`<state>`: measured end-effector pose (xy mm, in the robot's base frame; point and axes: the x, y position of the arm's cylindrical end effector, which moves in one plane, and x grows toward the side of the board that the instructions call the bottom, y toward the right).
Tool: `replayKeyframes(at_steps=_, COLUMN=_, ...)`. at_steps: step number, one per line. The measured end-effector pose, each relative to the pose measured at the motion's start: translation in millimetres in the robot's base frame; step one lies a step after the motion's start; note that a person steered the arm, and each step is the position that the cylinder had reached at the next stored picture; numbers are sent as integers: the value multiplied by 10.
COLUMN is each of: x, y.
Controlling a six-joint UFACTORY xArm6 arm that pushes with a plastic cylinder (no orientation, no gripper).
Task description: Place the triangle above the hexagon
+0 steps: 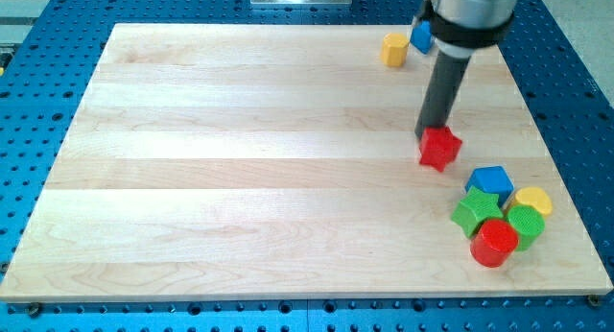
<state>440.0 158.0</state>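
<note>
Approach step: my tip (pixel 429 132) touches the red star's (pixel 440 147) far-left edge, well apart from the blue triangle (pixel 420 35) just right of the yellow hexagon (pixel 393 49); next, reach the triangle's near-right side and nudge it far-left; no claw shows, state unknown.

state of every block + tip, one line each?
my tip: touching red block's upper-left edge
red block: alone, mid-right
yellow hexagon: right beside blue block, top
blue block: partly hidden by arm
blue, green star, yellow, green, red cylinder: clustered lower right
</note>
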Motion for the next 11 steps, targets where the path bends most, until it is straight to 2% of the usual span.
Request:
replayKeyframes(at_steps=1, x=243, y=-41)
replayKeyframes(at_steps=4, x=297, y=-57)
replayKeyframes(at_steps=5, x=-469, y=242)
replayKeyframes(at_steps=6, x=-1447, y=866)
replayKeyframes(at_steps=7, x=-2298, y=1149)
replayKeyframes(at_steps=8, x=-2417, y=850)
replayKeyframes(at_steps=9, x=-2100, y=337)
replayKeyframes(at_steps=10, x=-2077, y=-72)
replayKeyframes(at_steps=11, x=-2300, y=235)
